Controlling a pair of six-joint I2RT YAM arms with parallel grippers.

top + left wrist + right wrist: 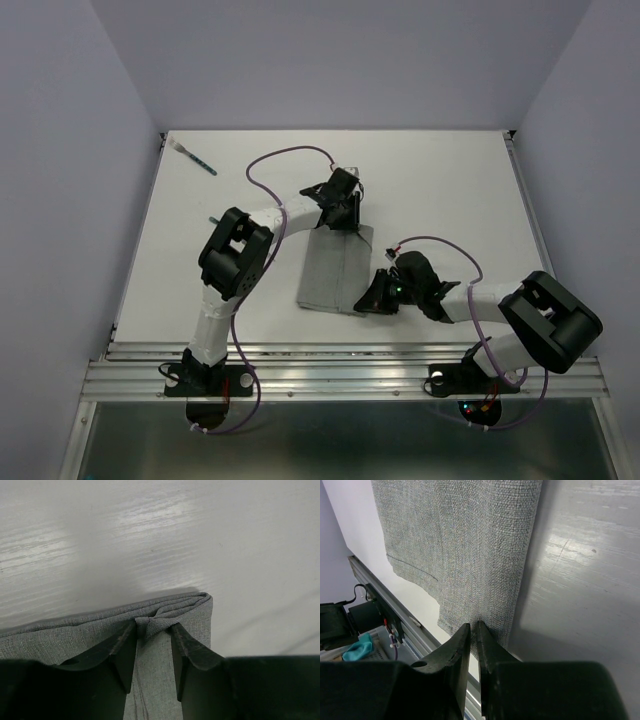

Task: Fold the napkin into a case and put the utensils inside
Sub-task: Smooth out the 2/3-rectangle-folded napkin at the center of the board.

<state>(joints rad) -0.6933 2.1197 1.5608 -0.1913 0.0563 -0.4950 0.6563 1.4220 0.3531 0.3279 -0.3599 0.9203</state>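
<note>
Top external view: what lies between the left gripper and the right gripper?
The folded napkin spans that stretch, left gripper pinching its far edge, right gripper its near corner; top view shows it.

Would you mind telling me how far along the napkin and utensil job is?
Done: the napkin lies folded into a layered rectangle. In hand: the left tool pinches its far edge and the right tool its near corner, probably for another fold. Left: finishing the folds and putting cutlery inside; the two utensils I can see lie to the left on the table, untouched.
</note>
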